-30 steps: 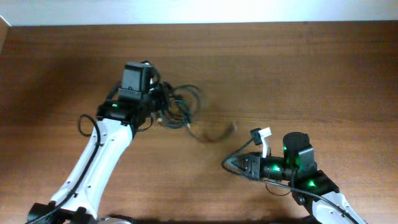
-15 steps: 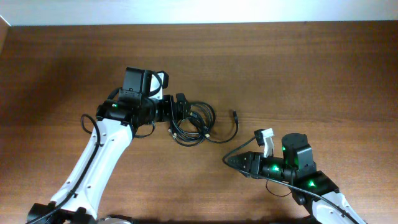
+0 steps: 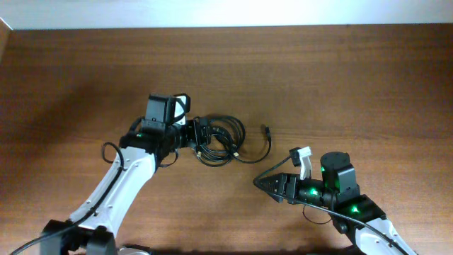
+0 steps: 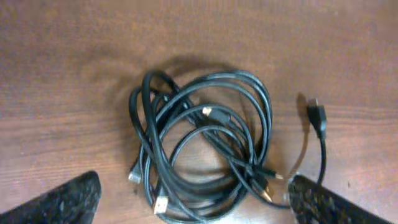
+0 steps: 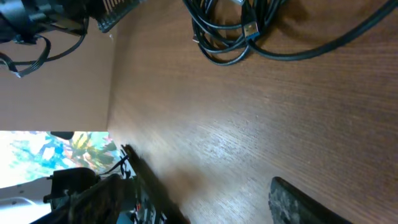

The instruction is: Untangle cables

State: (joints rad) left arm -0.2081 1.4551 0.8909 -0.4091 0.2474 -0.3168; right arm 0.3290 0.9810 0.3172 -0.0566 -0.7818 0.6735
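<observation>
Cables [image 3: 221,139] lie tangled on the table [image 3: 340,78], left of centre. The left gripper [image 3: 200,137] sits at their left edge, and the right gripper [image 3: 265,184] is apart, lower right. Left wrist: fingers [image 4: 59,202] are spread wide, grasping nothing, with the cables just ahead. Right wrist: fingers [image 5: 311,199] are spread and empty, with the cables at the top.

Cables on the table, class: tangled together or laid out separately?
Tangled: the cables lie in one overlapping coil, one plug end trailing free.
</observation>
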